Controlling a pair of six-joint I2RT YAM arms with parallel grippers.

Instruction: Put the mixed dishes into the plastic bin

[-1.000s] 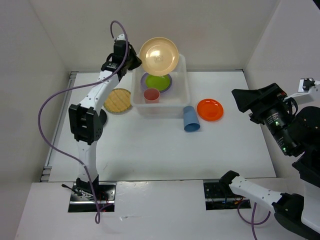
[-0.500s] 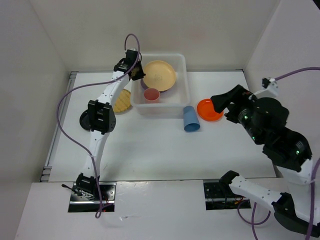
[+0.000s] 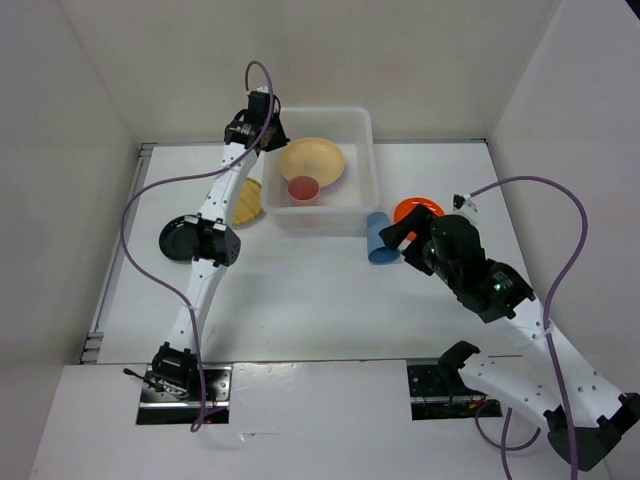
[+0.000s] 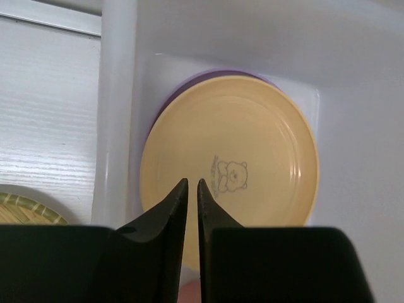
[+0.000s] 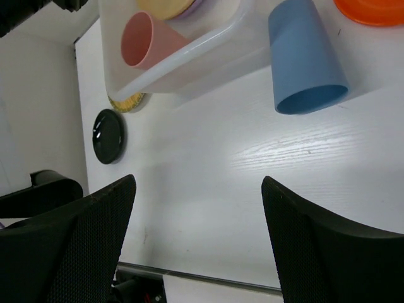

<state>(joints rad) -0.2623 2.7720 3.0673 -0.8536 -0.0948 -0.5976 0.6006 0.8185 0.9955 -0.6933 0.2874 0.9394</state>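
The plastic bin [image 3: 372, 150] stands at the back of the table. In it a tan plate [image 3: 312, 158] with a bear print [image 4: 252, 151] lies on a lavender plate [image 4: 214, 76], next to an upright pink cup [image 3: 303, 190]. My left gripper [image 3: 272, 133] hovers over the bin's left wall, its jaws a narrow slit apart [image 4: 193, 182] with nothing between them. A blue cup [image 3: 378, 240] lies on its side right of the bin, beside an orange plate [image 3: 420, 208]. My right gripper [image 3: 397, 237] stands wide open [image 5: 197, 180] just short of the blue cup [image 5: 306, 60]. A woven-pattern plate [image 3: 248, 203] lies left of the bin.
A black round disc [image 3: 178, 240] lies on the table left of the left arm's elbow. White walls enclose the table on three sides. The purple cables of both arms loop over the table.
The left arm lowered the tan plate into the bin and its jaws parted slightly off it. The right arm swung in from the right to the blue cup.
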